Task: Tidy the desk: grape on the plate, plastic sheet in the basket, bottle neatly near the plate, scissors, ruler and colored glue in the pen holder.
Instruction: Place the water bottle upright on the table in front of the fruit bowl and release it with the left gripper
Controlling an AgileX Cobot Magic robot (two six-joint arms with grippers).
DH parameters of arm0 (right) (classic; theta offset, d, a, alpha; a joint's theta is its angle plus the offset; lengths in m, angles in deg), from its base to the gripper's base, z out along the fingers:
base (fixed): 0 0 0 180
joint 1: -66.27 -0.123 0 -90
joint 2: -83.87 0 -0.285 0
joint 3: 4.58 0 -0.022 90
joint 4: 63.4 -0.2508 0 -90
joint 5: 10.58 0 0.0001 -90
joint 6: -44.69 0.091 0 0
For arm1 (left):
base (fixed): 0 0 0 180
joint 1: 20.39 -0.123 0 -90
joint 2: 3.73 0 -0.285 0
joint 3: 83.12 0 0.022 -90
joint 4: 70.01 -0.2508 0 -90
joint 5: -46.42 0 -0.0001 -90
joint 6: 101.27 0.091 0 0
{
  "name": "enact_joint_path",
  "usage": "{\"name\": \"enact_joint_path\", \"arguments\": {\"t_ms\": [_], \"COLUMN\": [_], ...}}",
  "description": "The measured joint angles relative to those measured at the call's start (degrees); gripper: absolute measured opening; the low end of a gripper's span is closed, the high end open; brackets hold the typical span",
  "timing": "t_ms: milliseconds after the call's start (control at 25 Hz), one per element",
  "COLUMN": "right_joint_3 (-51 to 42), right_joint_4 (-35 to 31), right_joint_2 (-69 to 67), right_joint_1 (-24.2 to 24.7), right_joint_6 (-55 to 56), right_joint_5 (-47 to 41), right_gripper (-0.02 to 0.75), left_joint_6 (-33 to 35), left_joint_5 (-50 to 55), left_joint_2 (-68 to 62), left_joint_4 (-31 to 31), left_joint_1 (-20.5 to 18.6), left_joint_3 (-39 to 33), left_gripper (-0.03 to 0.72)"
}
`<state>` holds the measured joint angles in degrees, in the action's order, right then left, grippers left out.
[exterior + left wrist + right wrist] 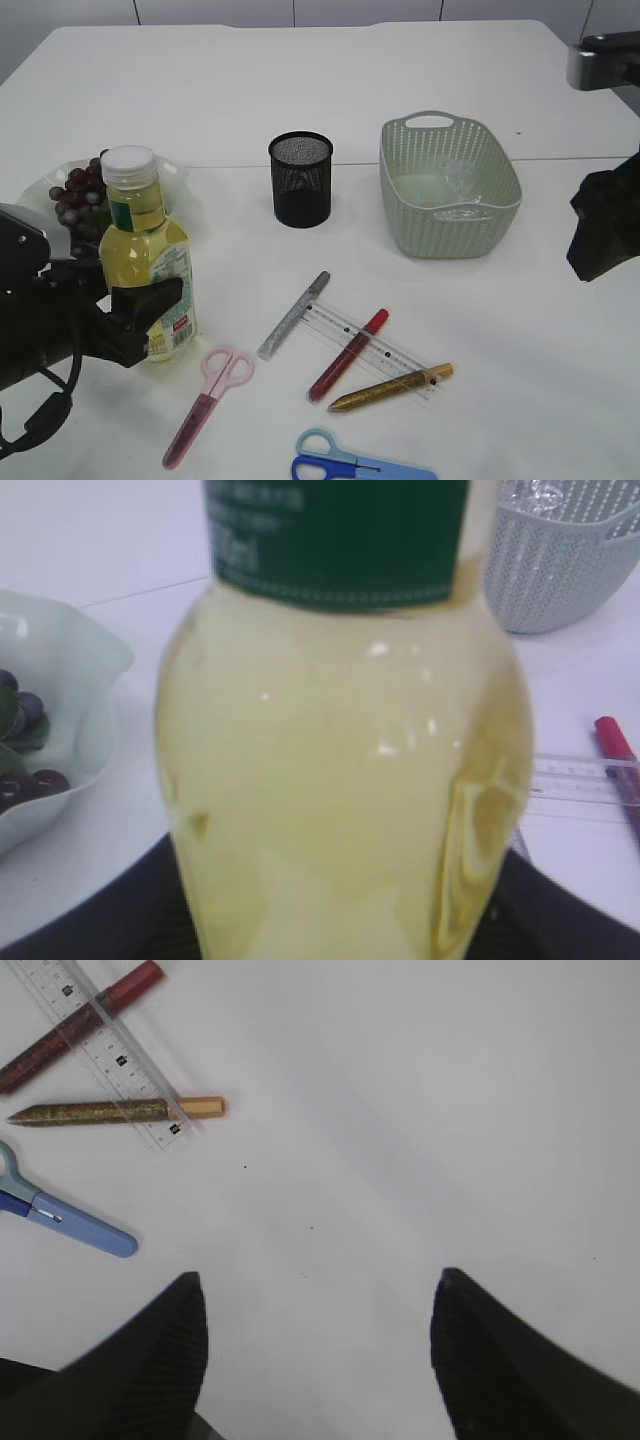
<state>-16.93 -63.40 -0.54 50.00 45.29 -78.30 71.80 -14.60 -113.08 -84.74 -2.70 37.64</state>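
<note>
Exterior: grapes (78, 195) lay on the plate (40, 185), plastic sheet (455, 178) in the basket (450, 185); pen holder (300, 180) stood empty, with scissors (210, 395), ruler (370, 345) and glue pens (348, 355) loose on the bench. Left wrist: jaws gripped the oil bottle (345, 780) beside the plate. Right wrist: right gripper (315, 1350) hung wide open, empty.

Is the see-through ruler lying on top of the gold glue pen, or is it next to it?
Touching. In the right wrist view the ruler lies across the gold pen, whose body shows through the clear plastic. The exterior view shows the same crossing.
</note>
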Motion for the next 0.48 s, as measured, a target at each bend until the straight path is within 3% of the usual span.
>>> {"name": "enact_joint_path", "arguments": {"t_ms": [280, 480], "right_joint_3": [0.0, 0.0], "right_joint_4": [0.0, 0.0], "right_joint_2": [0.0, 0.0], "right_joint_1": [0.0, 0.0], "right_joint_6": [0.0, 0.0], "right_joint_5": [0.1, 0.5], "right_gripper": [0.515, 0.515], "left_joint_6": [1.1, 3.0], "left_joint_5": [-0.3, -4.6], "left_joint_2": [-6.5, -11.6], "left_joint_4": [0.5, 5.1], "left_joint_1": [0.0, 0.0], "left_joint_3": [3.5, 6.3], "left_gripper": [0.430, 0.430]}}
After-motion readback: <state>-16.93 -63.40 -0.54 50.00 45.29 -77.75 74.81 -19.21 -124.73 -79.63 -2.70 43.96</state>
